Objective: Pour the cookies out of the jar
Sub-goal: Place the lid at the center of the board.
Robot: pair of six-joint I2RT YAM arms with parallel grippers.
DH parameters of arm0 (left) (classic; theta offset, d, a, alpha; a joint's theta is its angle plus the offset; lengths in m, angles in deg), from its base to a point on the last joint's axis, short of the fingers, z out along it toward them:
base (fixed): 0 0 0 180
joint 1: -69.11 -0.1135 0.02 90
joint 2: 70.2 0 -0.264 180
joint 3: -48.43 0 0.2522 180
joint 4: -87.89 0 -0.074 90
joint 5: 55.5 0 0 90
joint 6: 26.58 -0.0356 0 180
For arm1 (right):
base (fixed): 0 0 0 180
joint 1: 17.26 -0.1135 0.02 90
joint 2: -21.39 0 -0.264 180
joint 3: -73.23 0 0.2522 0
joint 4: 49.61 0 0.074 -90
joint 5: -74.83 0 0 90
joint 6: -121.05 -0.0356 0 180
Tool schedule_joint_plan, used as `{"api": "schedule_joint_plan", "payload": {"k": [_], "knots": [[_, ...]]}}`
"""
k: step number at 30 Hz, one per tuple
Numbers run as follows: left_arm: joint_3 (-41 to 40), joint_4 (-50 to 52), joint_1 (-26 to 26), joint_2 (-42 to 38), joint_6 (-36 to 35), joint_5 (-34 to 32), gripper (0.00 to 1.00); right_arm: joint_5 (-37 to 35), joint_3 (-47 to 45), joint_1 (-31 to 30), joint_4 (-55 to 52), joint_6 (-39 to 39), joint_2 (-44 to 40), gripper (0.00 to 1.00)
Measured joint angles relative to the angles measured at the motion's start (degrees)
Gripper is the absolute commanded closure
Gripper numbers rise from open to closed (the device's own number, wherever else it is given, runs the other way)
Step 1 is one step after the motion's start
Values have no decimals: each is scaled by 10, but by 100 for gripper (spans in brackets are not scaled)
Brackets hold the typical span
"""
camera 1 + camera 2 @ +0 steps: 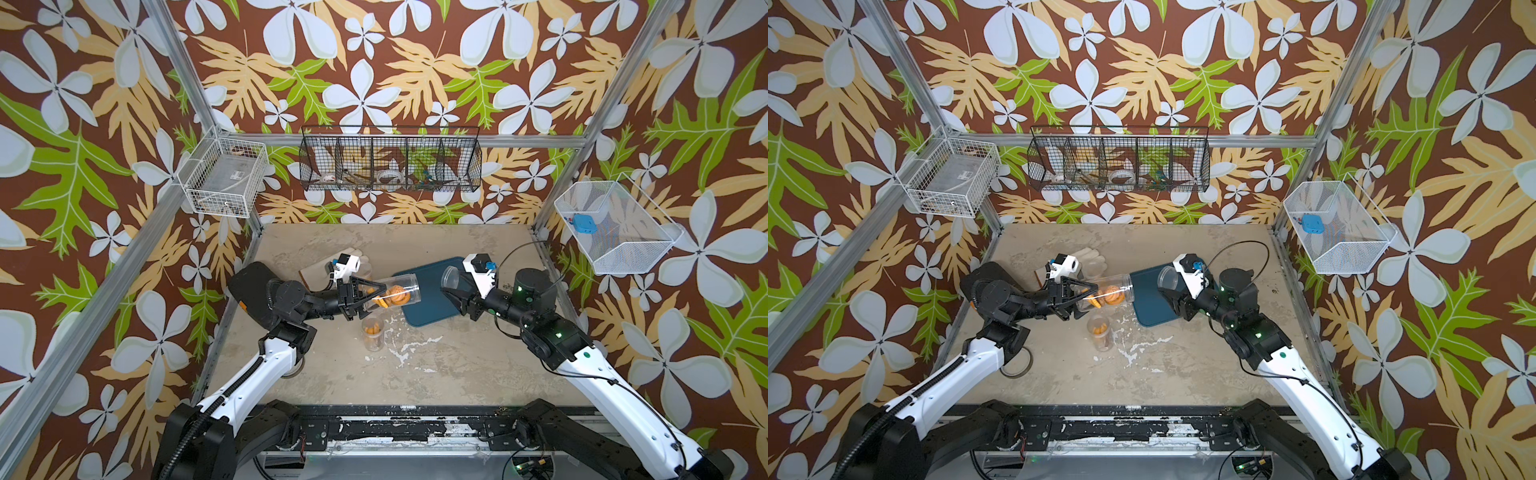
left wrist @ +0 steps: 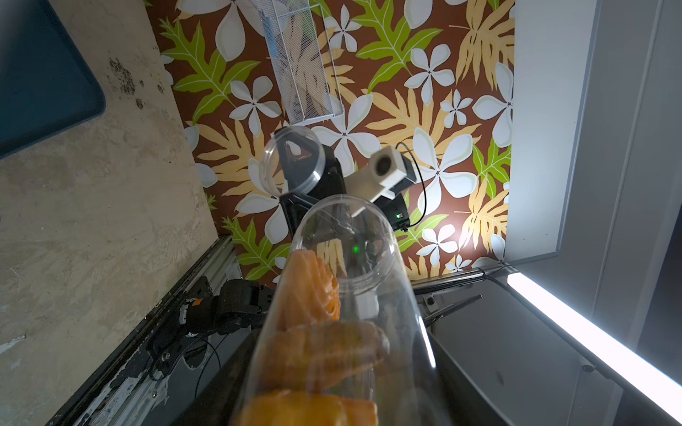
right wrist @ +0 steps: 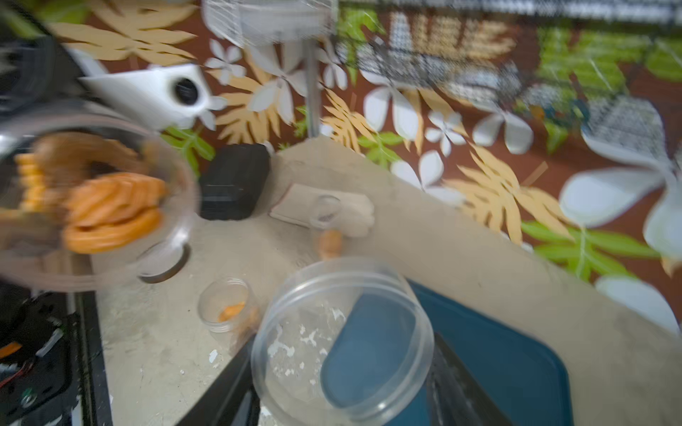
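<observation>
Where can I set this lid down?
The lid can go on bare table nearer the robot than the tray, right of the small jar, or the strip between tray and back wall. Crowded on the left: held jar, glove, small jar.

Orange cookies (image 1: 395,297) — teal tray (image 1: 428,307)

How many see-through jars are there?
3. One clear plastic jar of orange cookies lies sideways in the left end effector. A second jar stands on the beige table nearby. A third jar stands beside the white glove, partly hidden behind that arm.
</observation>
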Motion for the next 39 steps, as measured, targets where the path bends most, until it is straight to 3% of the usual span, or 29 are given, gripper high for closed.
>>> {"api": "schedule_joint_plan", "payload": {"k": [6, 15, 20, 23, 31, 39], "knots": [[-7, -11, 0, 4, -2, -12, 59, -88, -28, 90, -160, -119, 60, 55], [-11, 12, 1, 2, -23, -18, 60, -132, -54, 221, -235, -145, 235, 46], [-11, 14, 3, -1, -31, -19, 60, -163, -22, 238, -233, -151, 291, 26], [-11, 17, 4, -5, -32, -19, 60, -174, -15, 249, -237, -151, 319, 19], [-12, 26, 4, -19, -36, -19, 60, -177, -7, 249, -245, -151, 309, 10], [-14, 34, 4, -20, -46, -19, 60, -112, 30, 210, -243, -169, 167, 0]]}}
